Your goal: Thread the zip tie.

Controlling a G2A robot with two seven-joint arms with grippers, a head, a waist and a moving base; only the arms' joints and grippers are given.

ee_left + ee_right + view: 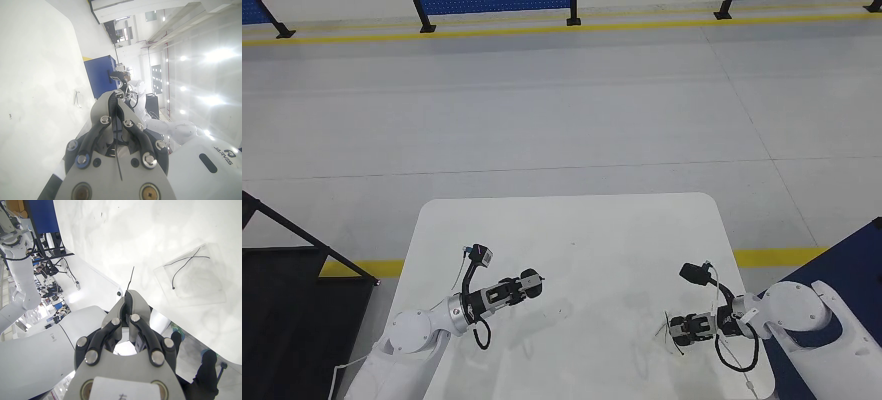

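The left pincer (115, 97) clamps a zip tie (117, 151) along its strap, while the right pincer (128, 293) pinches a second tie (130, 277), pointed tail free, probably for threading.

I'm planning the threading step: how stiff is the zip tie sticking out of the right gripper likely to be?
Probably semi-stiff: the zip tie juts nearly straight beyond the right gripper with no support. Likely bendy under load, since the spare zip ties in the clear tray lie curved. Being so thin, probably very light.
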